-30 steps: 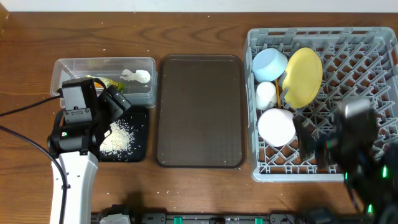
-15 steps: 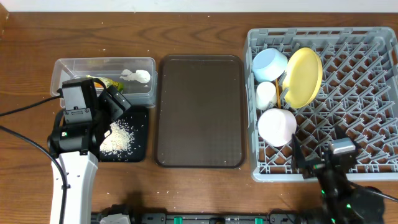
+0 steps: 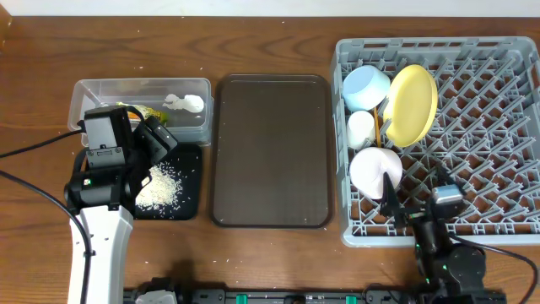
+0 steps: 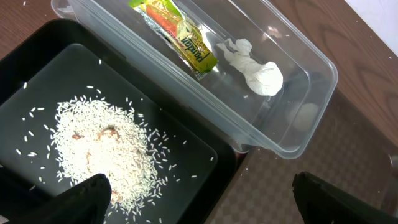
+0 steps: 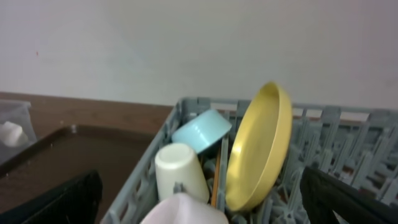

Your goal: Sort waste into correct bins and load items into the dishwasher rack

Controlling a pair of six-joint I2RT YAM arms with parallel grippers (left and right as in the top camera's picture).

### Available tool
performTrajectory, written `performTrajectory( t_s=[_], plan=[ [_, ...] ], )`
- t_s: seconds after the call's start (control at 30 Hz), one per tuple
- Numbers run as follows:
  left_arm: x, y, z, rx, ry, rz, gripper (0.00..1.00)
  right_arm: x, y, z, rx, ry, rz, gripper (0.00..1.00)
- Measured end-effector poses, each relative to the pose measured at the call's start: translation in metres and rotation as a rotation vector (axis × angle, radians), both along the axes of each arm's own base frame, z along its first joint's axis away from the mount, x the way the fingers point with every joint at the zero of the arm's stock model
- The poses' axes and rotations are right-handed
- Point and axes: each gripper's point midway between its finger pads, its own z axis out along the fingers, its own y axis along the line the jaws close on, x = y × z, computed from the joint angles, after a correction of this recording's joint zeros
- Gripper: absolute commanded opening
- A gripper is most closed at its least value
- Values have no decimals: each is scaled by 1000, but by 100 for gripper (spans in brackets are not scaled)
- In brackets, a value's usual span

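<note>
The grey dishwasher rack [image 3: 472,127] holds the yellow plate [image 3: 411,104] on edge, the light blue bowl [image 3: 365,87], the white cup [image 3: 361,128], the pink-white bowl [image 3: 375,171] and chopsticks [image 3: 379,127]. My right gripper [image 3: 415,199] hangs open over the rack's front edge, just in front of the pink-white bowl [image 5: 183,211], and faces the plate [image 5: 258,149] and cup [image 5: 180,171]. The snack wrapper [image 4: 180,37] and tissue [image 4: 255,68] lie in the clear tub [image 4: 292,149]. Rice [image 4: 102,149] is heaped in the black tray [image 4: 50,68]. My left gripper [image 4: 199,193] is open and empty above that tray's corner.
The flat dark brown serving tray [image 3: 270,150] lies between the two bins and the rack. A few stray rice grains dot the table near the front edge [image 3: 228,245]. The left arm's cable [image 3: 34,148] trails off to the left.
My right gripper has drawn back and to the left across the rack, down to its front edge, still open. The left arm has not moved.
</note>
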Motion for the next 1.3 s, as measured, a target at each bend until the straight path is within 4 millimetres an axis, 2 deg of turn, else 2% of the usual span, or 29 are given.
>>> performTrajectory(
  t_s=[0.13, 0.33, 0.6, 1.3],
  plan=[
    [0, 0, 0, 0, 0, 0, 96, 4, -3, -25, 1, 55, -16, 99],
    [0, 0, 0, 0, 0, 0, 96, 5, -14, -32, 2, 81, -57, 99],
    [0, 0, 0, 0, 0, 0, 96, 6, -33, -32, 5, 82, -135, 99],
    [0, 0, 0, 0, 0, 0, 96, 6, -33, -32, 5, 82, -137, 99]
  ],
)
